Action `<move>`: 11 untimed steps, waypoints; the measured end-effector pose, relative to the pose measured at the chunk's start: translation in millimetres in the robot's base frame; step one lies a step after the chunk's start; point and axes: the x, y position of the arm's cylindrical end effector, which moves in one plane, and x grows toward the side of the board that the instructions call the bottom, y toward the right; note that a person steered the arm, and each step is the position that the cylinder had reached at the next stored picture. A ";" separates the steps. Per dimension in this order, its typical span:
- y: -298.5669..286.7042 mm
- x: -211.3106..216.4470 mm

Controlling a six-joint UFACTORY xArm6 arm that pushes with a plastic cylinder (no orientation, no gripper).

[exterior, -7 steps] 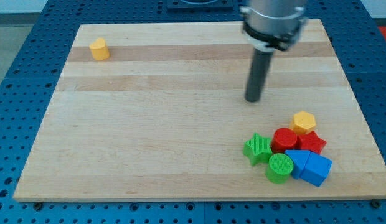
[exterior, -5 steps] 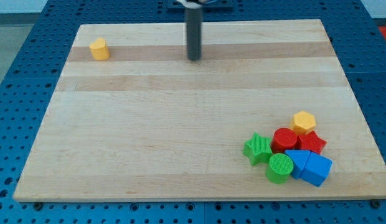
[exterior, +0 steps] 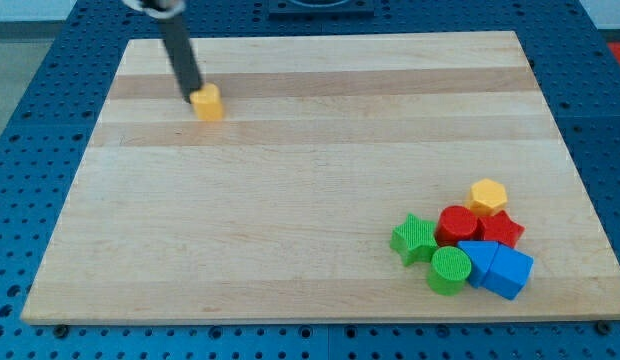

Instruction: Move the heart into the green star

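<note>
The yellow heart block lies on the wooden board near the view's upper left. My tip is right against the heart's left side, the rod leaning up to the view's top left. The green star lies at the lower right, at the left end of a cluster of blocks, far from the heart.
The cluster holds a red cylinder, a yellow hexagon, a red star, a green cylinder and two blue blocks. The board rests on a blue perforated table.
My tip swept from the board's right across the top to the upper left. The yellow heart has shifted right and slightly down from its earlier spot.
</note>
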 end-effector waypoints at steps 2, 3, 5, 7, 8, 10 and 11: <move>105.4 56.6; 105.7 57.5; 59.7 31.1; 72.6 76.7; 152.1 108.5; 180.8 131.1; 128.6 110.1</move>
